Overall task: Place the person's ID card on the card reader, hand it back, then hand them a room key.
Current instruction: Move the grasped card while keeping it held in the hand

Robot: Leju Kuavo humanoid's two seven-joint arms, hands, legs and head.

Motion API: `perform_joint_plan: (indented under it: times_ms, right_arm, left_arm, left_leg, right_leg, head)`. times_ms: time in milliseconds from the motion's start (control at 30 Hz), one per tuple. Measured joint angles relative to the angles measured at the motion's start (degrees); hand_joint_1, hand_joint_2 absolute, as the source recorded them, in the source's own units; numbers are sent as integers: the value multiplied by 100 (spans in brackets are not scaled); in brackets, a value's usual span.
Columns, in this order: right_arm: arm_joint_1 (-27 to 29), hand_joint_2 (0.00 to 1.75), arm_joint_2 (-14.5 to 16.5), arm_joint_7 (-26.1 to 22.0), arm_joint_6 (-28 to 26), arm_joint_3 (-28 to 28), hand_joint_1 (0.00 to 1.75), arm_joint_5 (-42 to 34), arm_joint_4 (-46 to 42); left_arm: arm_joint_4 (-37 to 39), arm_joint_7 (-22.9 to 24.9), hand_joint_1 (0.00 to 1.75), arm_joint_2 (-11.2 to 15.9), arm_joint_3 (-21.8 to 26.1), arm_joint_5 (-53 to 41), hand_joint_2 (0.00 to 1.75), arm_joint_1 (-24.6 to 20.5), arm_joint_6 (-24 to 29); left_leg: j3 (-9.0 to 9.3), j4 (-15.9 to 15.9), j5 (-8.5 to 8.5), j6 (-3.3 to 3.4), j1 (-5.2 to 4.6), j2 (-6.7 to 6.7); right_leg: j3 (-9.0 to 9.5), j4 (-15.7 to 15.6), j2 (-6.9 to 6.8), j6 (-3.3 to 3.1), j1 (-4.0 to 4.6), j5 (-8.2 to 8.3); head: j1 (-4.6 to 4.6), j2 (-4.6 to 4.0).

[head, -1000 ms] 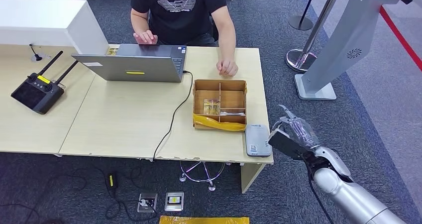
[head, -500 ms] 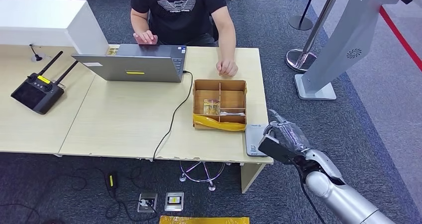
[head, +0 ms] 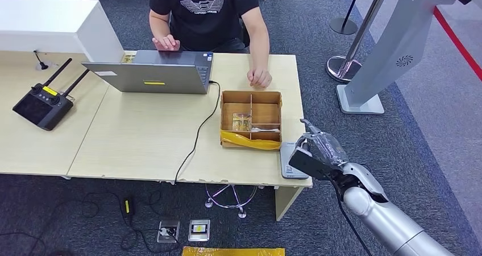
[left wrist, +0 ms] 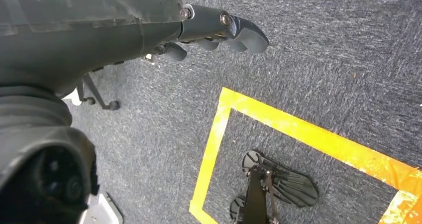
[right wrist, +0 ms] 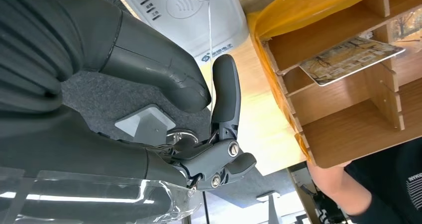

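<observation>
My right hand (head: 314,154) hovers at the table's near right corner, over the right side of the grey card reader (head: 290,164). In the right wrist view its thumb (right wrist: 164,69) and a finger (right wrist: 225,92) pinch a thin ID card (right wrist: 209,40), seen edge-on just beside the card reader (right wrist: 186,12). A wooden compartment box (head: 250,99) stands behind the reader, with a room key card (head: 242,122) in one slot; the wrist view shows this key card (right wrist: 351,58) too. The person's hand (head: 258,77) rests on the table beyond the box. My left hand (left wrist: 219,30) hangs over the carpet, holding nothing.
A laptop (head: 150,73) with a black cable (head: 196,139) sits in front of the person. A black remote controller (head: 42,105) lies at the far left. A grey kiosk stand (head: 386,57) and stanchion bases (head: 341,68) stand right of the table.
My right hand has moved left and slightly forward with the card, from beside the table's edge to over the card reader. The person has not moved.
</observation>
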Motion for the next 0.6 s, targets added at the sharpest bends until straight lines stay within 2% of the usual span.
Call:
perform_joint_plan:
  times_ms: [167, 600]
  right_arm:
    - [-182, 175, 152, -20, 20, -1, 175, 35, 281]
    - [-631, 175, 213, -401, -108, -25, 175, -256, 1257]
  left_arm:
    - [0, -12, 0, 14, -89, 0, 0, -3, -39]
    - [0, 72, 0, 104, -144, 149, 0, -3, -60]
  left_leg:
    - [-4, 0, 1, 0, 0, 0]
    - [-10, 1, 1, 0, 0, -1]
  right_leg:
    - [-5, 2, 0, 0, 0, 0]
    - [-10, 3, 0, 0, 0, 0]
  head:
    - [-1, 0]
    - [1, 0]
